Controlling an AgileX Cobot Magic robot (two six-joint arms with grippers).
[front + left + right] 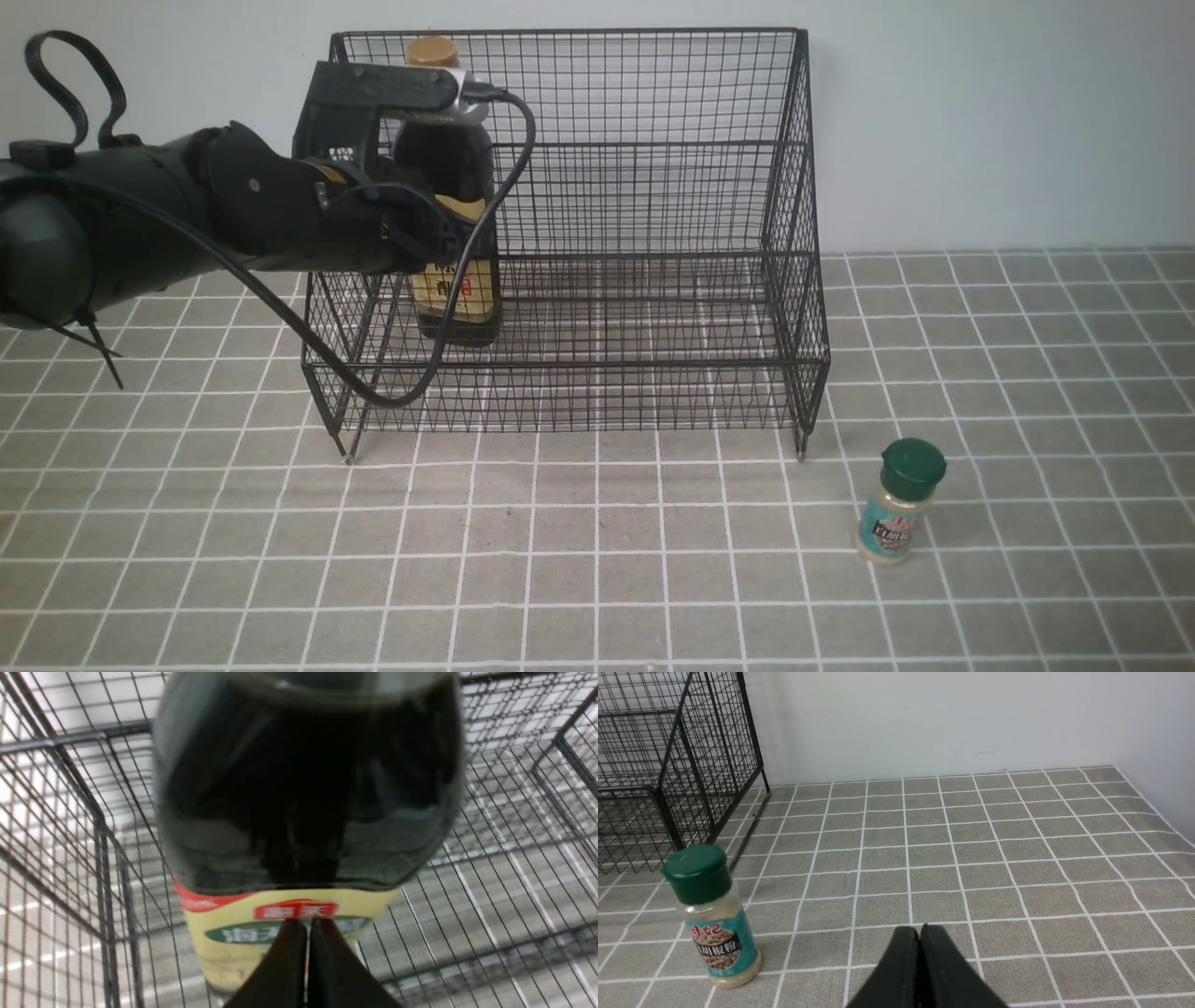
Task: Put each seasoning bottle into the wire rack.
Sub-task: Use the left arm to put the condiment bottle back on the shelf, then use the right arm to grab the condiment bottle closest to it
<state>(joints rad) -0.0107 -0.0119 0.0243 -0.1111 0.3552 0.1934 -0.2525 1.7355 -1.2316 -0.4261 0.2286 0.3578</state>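
Green-capped and pale, the small shaker (898, 504) stands upright on the tiled surface (597, 579), nearest to us. It is just outside the right front leg of the wire rack (653, 366) and not yet in it. We see the right jaws only from their own wrist camera. They are pressed together with nothing between them, well above the surface, near the shaker but apart from it. The shaker sits off their line, on the side toward the rack, with its long axis vertical. We judge the right arm much the nearer one for this bottle. Its jaws would have to part and shift toward the rack side before they could close around the shaker's body below the cap.

Farther back, the rack stands on its short legs close to the wall (980, 121). The tall dark bottle (476, 294) is already inside, upright at the rack's left end, on what looks like the lower tier. The left arm (140, 215) reaches in roughly level from the rack's left front. The left jaws are closed tip to tip just in front of the bottle's yellow label and grip nothing. Whether their tips touch the label we cannot tell.
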